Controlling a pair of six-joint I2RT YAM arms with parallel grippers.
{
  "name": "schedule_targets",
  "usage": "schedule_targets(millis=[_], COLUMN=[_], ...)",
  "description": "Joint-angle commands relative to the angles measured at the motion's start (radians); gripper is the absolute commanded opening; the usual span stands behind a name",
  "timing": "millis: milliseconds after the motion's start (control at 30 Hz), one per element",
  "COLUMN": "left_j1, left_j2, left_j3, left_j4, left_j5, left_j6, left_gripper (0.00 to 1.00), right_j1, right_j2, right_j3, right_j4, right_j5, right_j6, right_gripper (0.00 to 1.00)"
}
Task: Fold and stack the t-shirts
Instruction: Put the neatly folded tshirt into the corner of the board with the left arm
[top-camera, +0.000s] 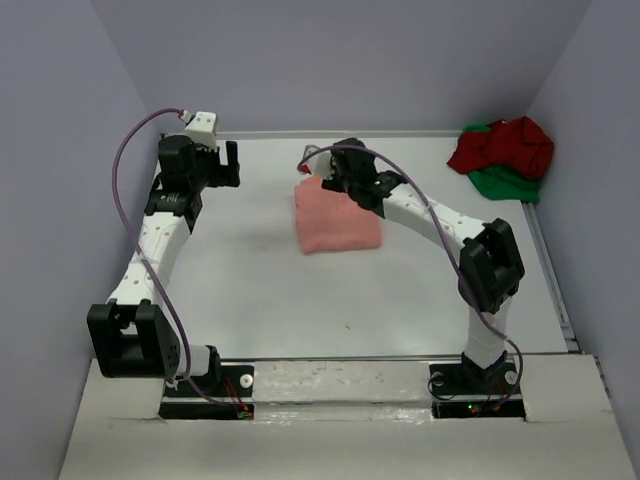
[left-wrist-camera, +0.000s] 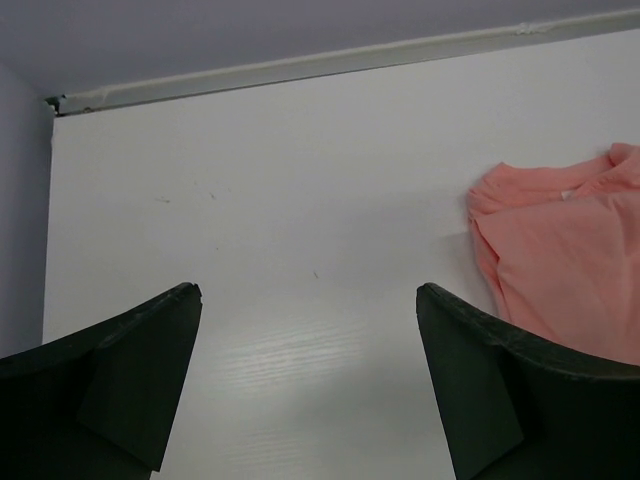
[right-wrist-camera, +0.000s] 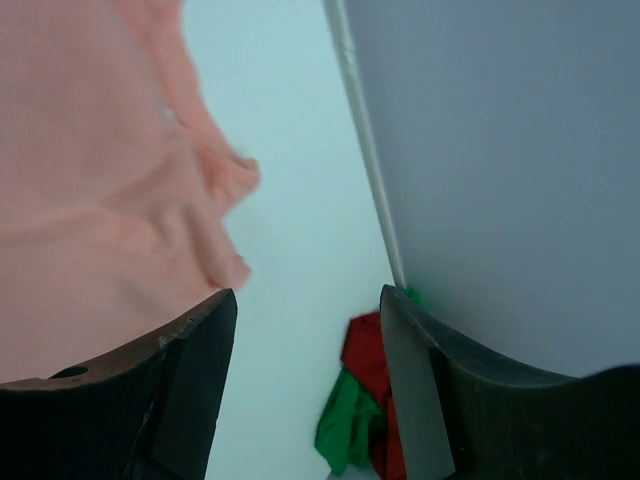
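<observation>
A salmon-pink t-shirt (top-camera: 337, 220) lies folded into a rough square at mid-table. It shows at the left of the right wrist view (right-wrist-camera: 90, 200) and at the right edge of the left wrist view (left-wrist-camera: 560, 260). My right gripper (top-camera: 325, 175) hovers at its far edge, open (right-wrist-camera: 308, 292), with nothing between the fingers. The dark red t-shirt (top-camera: 510, 145) and the bright green t-shirt (top-camera: 505, 183) lie crumpled together in the far right corner, red (right-wrist-camera: 365, 350) over green (right-wrist-camera: 345, 425). My left gripper (top-camera: 225, 165) stands open (left-wrist-camera: 308, 290) over bare table, left of the pink shirt.
Grey walls close the table at the back, left and right. A pale rail (left-wrist-camera: 300, 68) runs along the foot of the back wall. The right arm's elbow (top-camera: 490, 262) rises over the table's right half.
</observation>
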Motion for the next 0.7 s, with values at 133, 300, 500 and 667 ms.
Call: schedule_targets(millis=[133, 300, 500, 667], left_j1=[0.118, 0.167, 0.172, 0.172], left_j2=[0.124, 0.290, 0.528, 0.603], left_j3=[-0.114, -0.119, -0.037, -0.095], left_j4=[-0.051, 0.001, -0.072, 0.062], left_j5=[0.389, 0.608, 0.750, 0.857], left_j6=[-0.177, -0.288, -0.291, -0.370], left_gripper=[0.99, 0.93, 0.89, 0.88], right_j1=[-0.340, -0.442, -0.531, -0.569], right_j2=[-0.153, -0.242, -0.317, -0.326], right_j3=[-0.056, -0.212, -0.338, -0.383], right_j4=[0.076, 0.082, 0.084, 0.087], right_j5=[0.052, 0.041, 0.046, 0.058], right_j6=[0.074, 0.110, 0.108, 0.099], right_gripper=[0.65, 0.66, 0.68, 0.68])
